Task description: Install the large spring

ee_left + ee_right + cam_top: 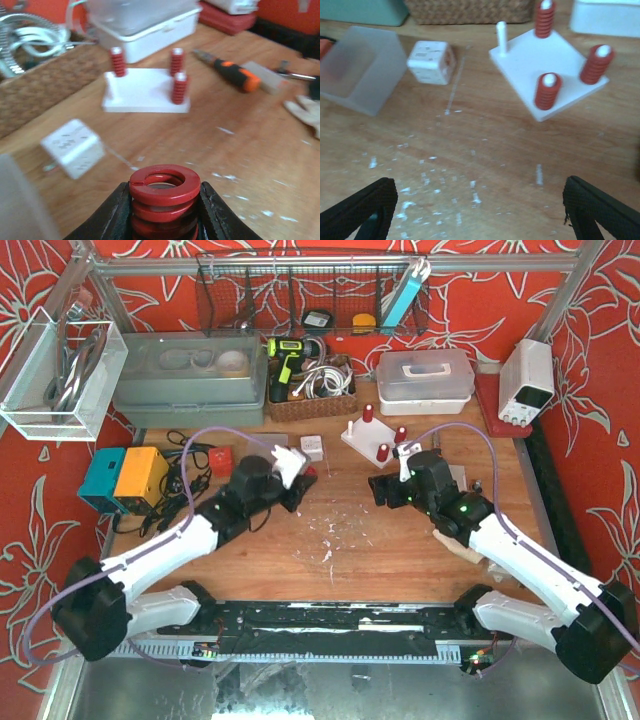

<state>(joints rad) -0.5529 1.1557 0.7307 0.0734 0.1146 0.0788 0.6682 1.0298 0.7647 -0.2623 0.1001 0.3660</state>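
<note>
My left gripper (163,186) is shut on the large red spring (162,197) and holds it upright above the wooden table; in the top view it (305,480) is left of centre. The white base plate (555,62) stands ahead with three smaller red springs on its pegs and one bare white peg (501,36). The plate also shows in the left wrist view (142,92) and the top view (362,440). My right gripper (479,182) is open and empty, high over the table just short of the plate, and shows in the top view (385,490).
A white cube (431,62) and a translucent box (362,70) lie left of the plate. An orange-handled screwdriver (235,75) lies right of it. A wicker basket (310,400), white lidded container (425,375) and grey bin (190,370) line the back. White debris specks litter the table.
</note>
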